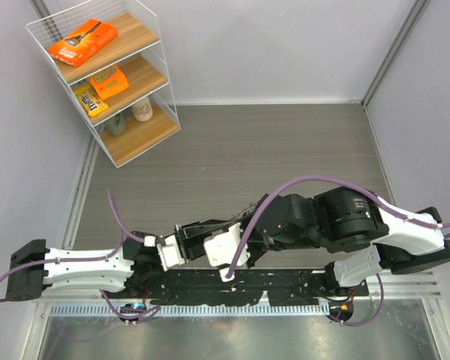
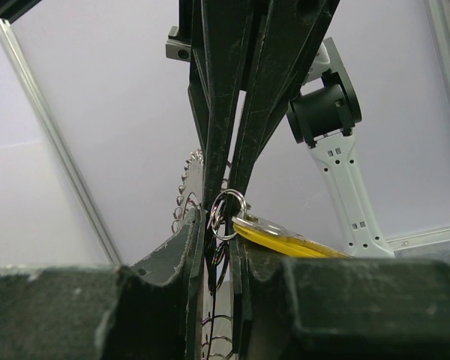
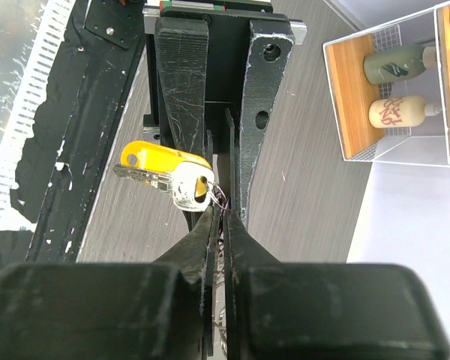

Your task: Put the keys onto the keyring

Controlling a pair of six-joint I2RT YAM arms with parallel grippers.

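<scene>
**Fingertip to fingertip:** Two robot arms meet low in the centre of the overhead view, working the keys onto the keyring above a grey wood-grain surface.

The left hand is closed to a narrow slit and grips the keyring, whose silvery links show in the gap at the bottom of its wrist view. The right hand, facing it from the opposite side, is likewise pinched nearly shut and also appears to clamp the loop's links.

The keys, a yellow key beside a silvery key, hang in the air left of centre in the right wrist view. They are strung on a small ring that sits right where the four fingers converge.

The threading step looks to be in hand or close to done. Whether the small ring has passed onto the loop cannot be told, because the fingers hide the join. The next move likely calls for one hand to hold the loop steady while the other lets go without tugging the keys loose.

The crowded fingers are the only obstruction. A wire shelf rack holding snack packets and bottles stands well apart, at the upper left of the overhead view.
</scene>
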